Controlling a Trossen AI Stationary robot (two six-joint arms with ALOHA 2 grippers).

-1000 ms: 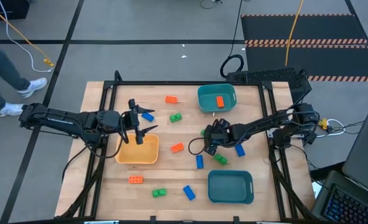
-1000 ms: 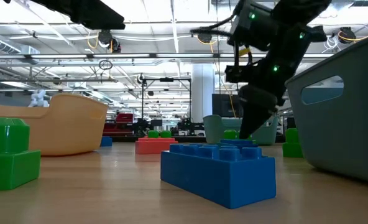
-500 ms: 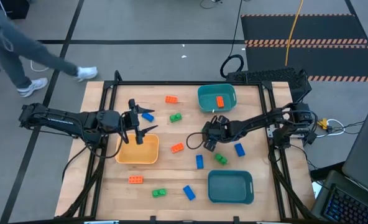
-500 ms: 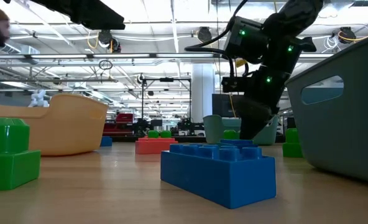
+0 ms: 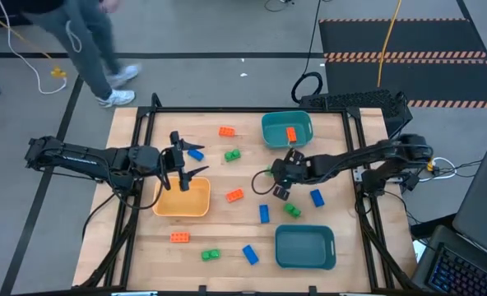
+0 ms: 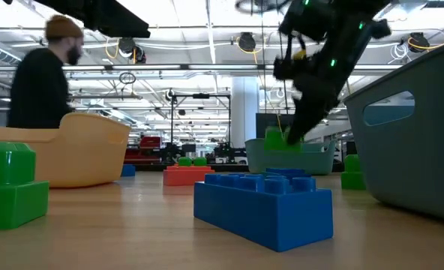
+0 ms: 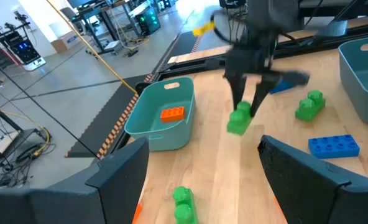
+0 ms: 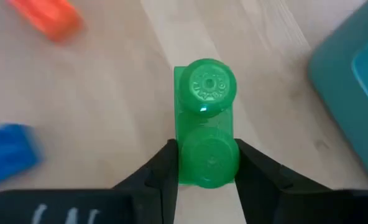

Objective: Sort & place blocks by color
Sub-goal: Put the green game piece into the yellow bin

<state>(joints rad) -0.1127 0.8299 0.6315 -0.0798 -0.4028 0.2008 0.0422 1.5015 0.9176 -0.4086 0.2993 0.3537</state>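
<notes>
Wooden table [image 5: 145, 247] carries mostly unsorted blocks; one orange block [image 5: 291, 134] sits in a teal tray [image 5: 270, 127]. Right hand [image 8: 206, 169] grasps a green block [image 8: 204, 127]; left hand [image 5: 180, 170] waits released.

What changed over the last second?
The right gripper closed on a green block near the table's middle and lifted it off the wood. A person walked past behind the table. The left gripper stayed open over the yellow tray; the other blocks did not move.
</notes>
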